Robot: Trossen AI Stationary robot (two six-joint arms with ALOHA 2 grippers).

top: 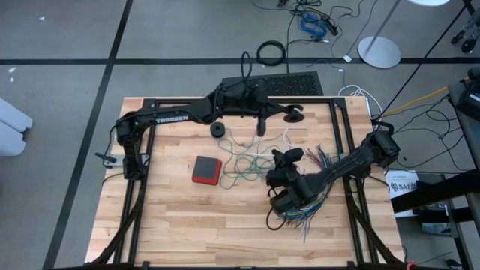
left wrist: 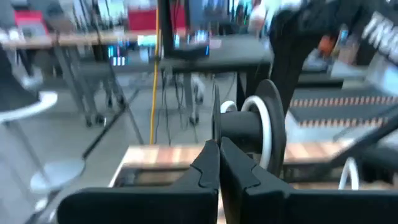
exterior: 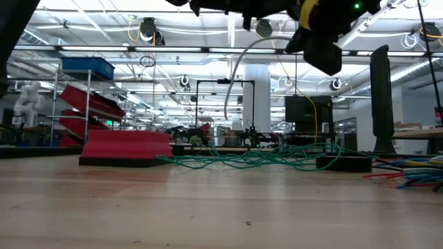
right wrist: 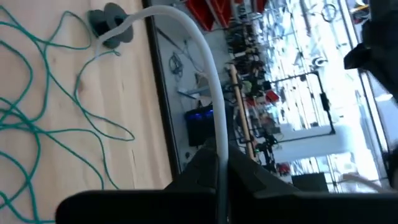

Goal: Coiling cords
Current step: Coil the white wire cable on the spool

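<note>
1. The right gripper (right wrist: 219,163) has its jaws pressed together on the white cord (right wrist: 208,81), which arches up out of them and runs away to a small round black-and-white piece (right wrist: 109,22) lying on the wood.
2. The left gripper (left wrist: 219,165) has its jaws closed flat against each other; a black-and-white spool-like part (left wrist: 258,127) sits just past the tips, and whether they pinch anything is hard to say.
3. From above, the right gripper (top: 286,159) hangs over the middle of the table (top: 187,217), right of the teal-green cord (top: 238,166).
4. That teal-green cord lies in a loose tangle on the wood, between a red block (top: 207,169) on its left and the right arm.
5. A fanned bundle of coloured wires (top: 319,214) lies under the right arm, toward the near right.
6. A small black ring (top: 218,130) sits far of the red block, near the left arm.
</note>
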